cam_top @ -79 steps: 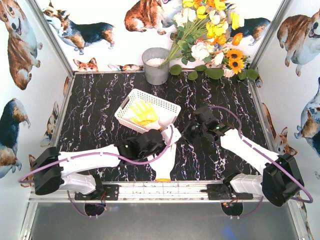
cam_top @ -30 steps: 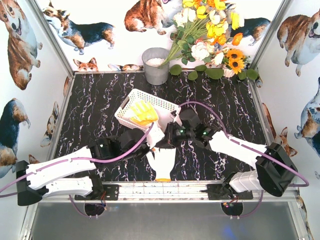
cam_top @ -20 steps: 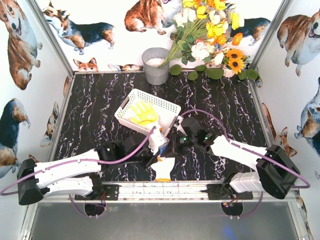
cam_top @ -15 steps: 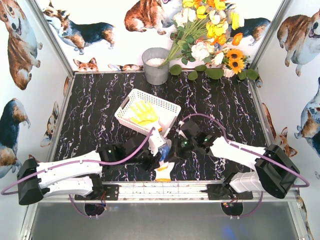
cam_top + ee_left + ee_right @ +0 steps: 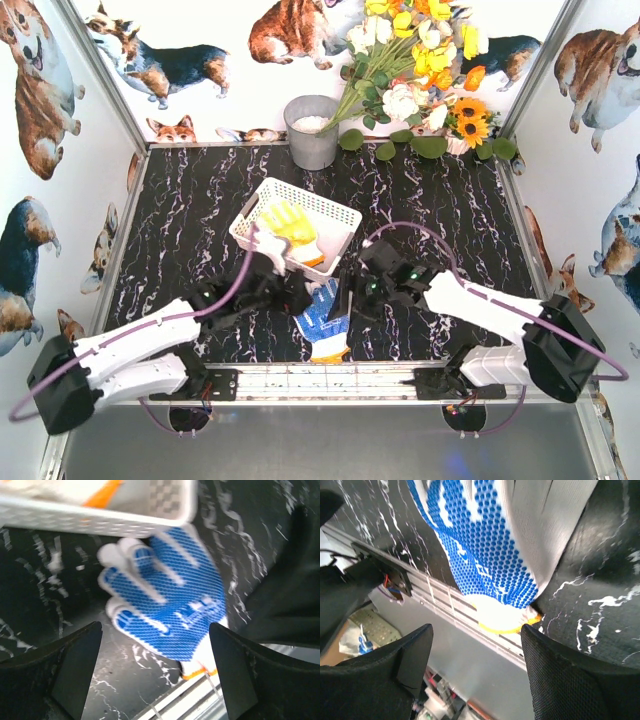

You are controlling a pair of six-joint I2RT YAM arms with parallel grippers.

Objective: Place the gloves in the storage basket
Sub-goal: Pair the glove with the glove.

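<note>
Left pincer (image 5: 155, 630) hangs with its jaws spread wide and nothing between them; the right pincer (image 5: 476, 632) is just as wide and grips nothing. Under both lies the blue-palmed glove (image 5: 322, 318), palm up on the marbled table (image 5: 180, 210). It is outside the basket (image 5: 300, 193), fingertips at the near wall, cuff at the table's front edge. A yellow glove (image 5: 290, 222) lies inside (an orange-cuffed glove (image 5: 311, 256) shows only partly). From above, both pincers' tips blur into the dark table. The right wrist view cuts off the blue-palmed glove's fingers.
</note>
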